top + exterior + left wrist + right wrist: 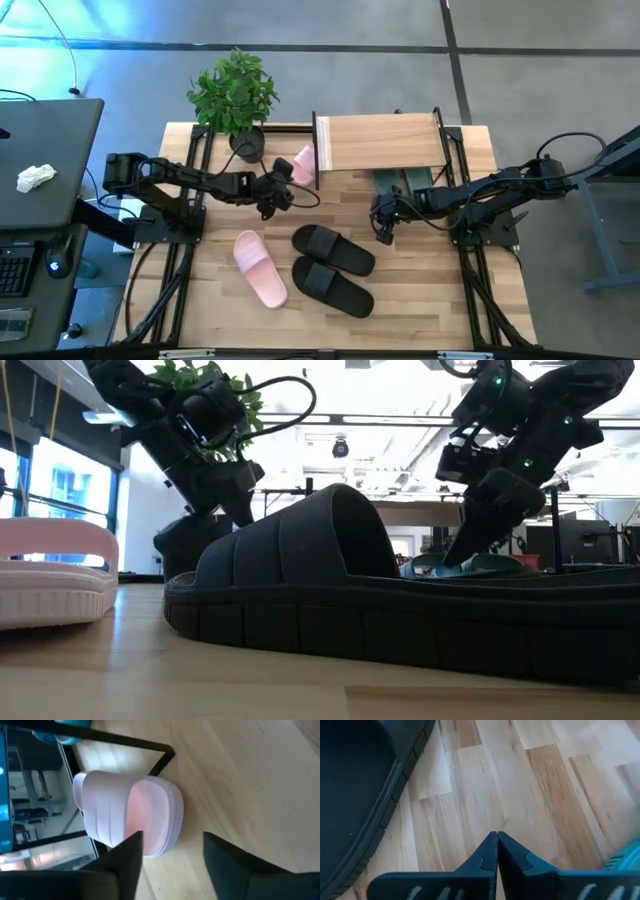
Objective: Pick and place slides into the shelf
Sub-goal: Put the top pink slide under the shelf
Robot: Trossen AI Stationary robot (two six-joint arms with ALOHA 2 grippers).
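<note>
Black slides (333,265): on the counter (420,290), just beside the right pincer (383,232), whose fingers are pressed together, holding nothing.
Left pincer (277,185): fingers apart, holding nothing.
Pink slide (127,815): directly ahead of it, by the shelf (380,142) leg.
Teal slides (402,182): under the shelf, behind the right pincer.

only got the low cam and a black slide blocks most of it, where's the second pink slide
Observer: At the left end of the shelf. The pink slide sits there, right by the left gripper.
Operator: is it gripped
Observer: No. The left wrist view shows the gripper open, with the slide just ahead of the fingers.
Operator: and the right gripper
Observer: The right gripper is shut and empty, over bare table beside a black slide.
</note>
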